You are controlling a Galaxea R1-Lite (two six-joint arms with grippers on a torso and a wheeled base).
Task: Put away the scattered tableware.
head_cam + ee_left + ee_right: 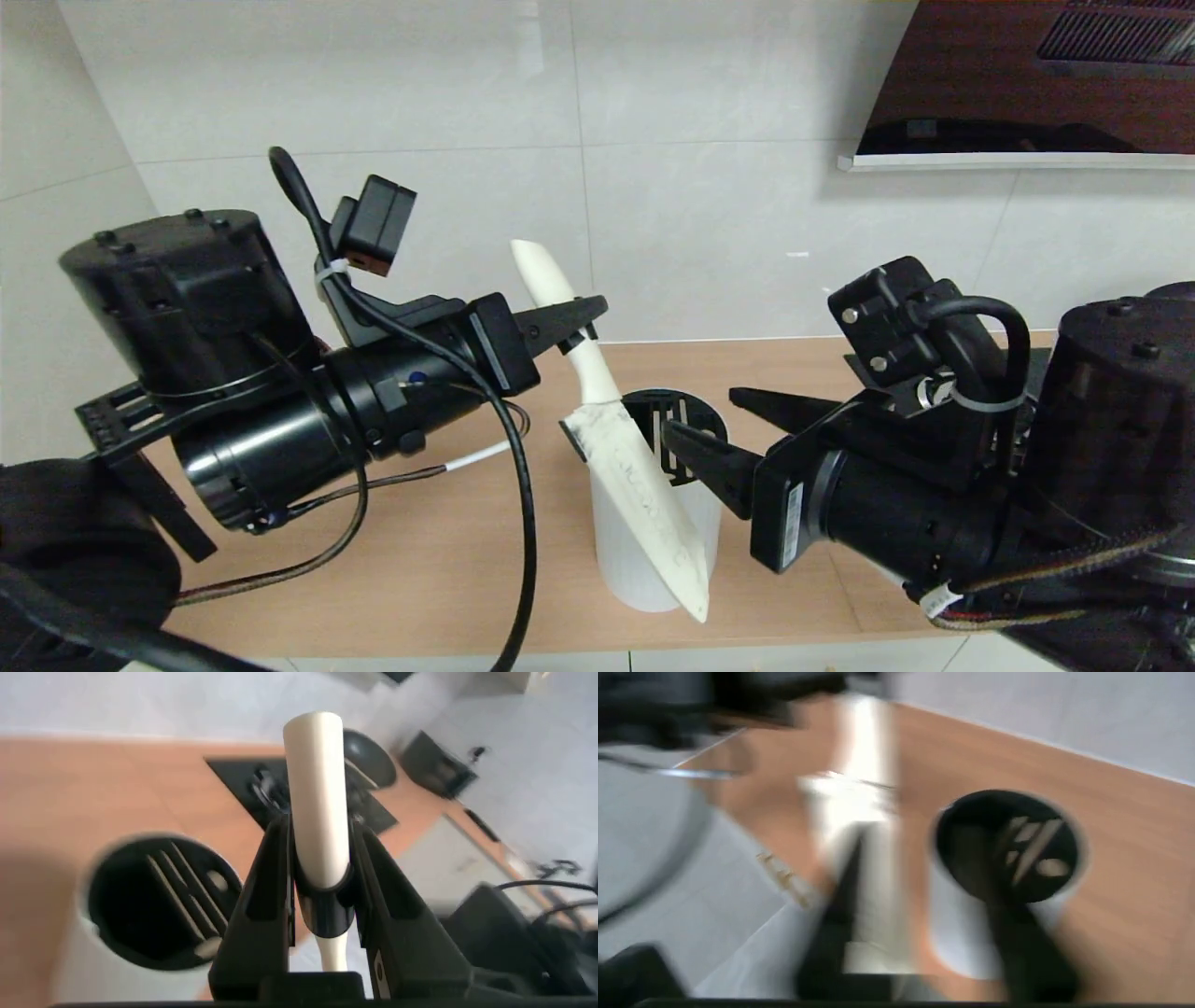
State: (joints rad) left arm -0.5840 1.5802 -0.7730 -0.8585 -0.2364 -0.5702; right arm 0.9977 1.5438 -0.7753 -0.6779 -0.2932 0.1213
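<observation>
White tiled wall (709,187) backs a wooden countertop (448,560), and on it, close to its front edge, you have a white utensil holder (644,551) with a black slotted top. Your left gripper (574,322) is clamped on the handle of a white knife (635,485). The knife is tilted, with its blade pointing down across the front of the holder and its tip hanging below the holder's rim, over the front edge. Your right gripper (700,413) sits just beside the holder's top with its fingers spread apart, holding nothing.

As a judgement, you are mid-task: the knife is lifted but not yet stowed. It must come up and stand over a slot before it can go in. The slots are empty.
</observation>
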